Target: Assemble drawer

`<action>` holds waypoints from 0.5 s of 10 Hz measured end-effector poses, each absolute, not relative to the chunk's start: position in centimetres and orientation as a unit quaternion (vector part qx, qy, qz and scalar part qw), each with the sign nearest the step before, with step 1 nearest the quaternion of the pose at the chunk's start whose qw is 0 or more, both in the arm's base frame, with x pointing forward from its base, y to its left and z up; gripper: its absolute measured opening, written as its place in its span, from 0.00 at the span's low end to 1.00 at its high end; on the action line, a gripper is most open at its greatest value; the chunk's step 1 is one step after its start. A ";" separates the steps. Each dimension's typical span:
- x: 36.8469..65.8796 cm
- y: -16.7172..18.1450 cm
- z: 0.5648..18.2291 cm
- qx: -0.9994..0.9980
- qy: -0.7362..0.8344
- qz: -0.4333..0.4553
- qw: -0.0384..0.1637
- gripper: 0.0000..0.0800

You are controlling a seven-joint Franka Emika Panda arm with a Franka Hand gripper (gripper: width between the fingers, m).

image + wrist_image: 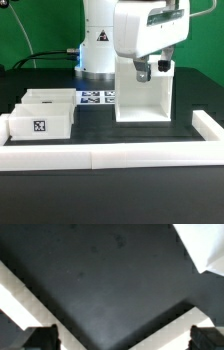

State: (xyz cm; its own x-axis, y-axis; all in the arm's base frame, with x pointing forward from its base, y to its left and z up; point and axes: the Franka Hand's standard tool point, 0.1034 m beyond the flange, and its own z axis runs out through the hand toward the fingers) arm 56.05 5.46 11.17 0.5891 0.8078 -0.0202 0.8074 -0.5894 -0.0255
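The tall white box housing (142, 98) stands upright on the dark table, right of centre in the exterior view. Two shallow white trays lie at the exterior view's left, the near one (40, 122) showing a square tag, the other (52, 98) behind it. My gripper (150, 70) hangs at the housing's top edge, in front of its upper part. In the wrist view my gripper (123, 340) is open and empty, with the dark fingers (42, 339) set wide apart above dark table. White bands (25, 294) run beside them; I cannot tell which part they are.
The marker board (97, 98) lies flat between the trays and the housing. A low white border wall (110, 152) runs along the front and turns up the exterior view's right side (210, 125). The robot base stands behind.
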 end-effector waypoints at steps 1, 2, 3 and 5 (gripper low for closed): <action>56.1 5.5 11.2 -0.891 -0.453 0.015 0.007 0.81; 56.1 5.5 11.2 -0.891 -0.453 0.015 0.007 0.81; 56.1 5.5 11.2 -0.891 -0.453 0.015 0.007 0.81; 56.0 5.4 11.2 -0.892 -0.453 0.015 0.007 0.81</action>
